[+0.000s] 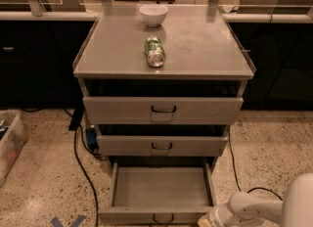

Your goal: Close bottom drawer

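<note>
We record the bottom drawer (159,188) pulled well out at floor level, beneath the middle drawer (161,146) and top drawer (163,109) of the grey table (210,50). The gripper (205,220) sits low by its front right corner; whether the jaws are apart we cannot tell. On top: white bowl (153,14), can (155,52) lying on its side.
</note>
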You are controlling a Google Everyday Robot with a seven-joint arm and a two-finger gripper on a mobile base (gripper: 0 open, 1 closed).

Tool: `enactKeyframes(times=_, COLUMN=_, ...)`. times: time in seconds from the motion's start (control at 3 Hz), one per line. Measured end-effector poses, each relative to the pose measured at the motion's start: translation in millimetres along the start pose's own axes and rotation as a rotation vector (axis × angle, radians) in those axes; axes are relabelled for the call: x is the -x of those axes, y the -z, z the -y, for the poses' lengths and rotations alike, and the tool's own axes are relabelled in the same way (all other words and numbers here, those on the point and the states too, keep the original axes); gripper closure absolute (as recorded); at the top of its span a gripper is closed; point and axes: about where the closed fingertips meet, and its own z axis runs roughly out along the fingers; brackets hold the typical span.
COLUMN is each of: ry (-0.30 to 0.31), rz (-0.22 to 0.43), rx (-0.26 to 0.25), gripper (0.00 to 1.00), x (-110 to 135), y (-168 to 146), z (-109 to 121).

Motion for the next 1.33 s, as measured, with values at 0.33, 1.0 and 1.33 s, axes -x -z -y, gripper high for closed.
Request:
enactKeyframes(times=0.33, ry=0.001, rz=-0.012, rx=0.052, gripper=1.0, x=-9, y=-31, z=-3)
enactKeyframes(times=1.0, ry=0.012, rz=0.016, rx=0.044, gripper=1.0, x=10, y=-38, z=6)
enactKeyframes(times=1.33, ry=0.035, rz=0.049, rx=0.028, gripper=1.0, x=35, y=-40, z=11)
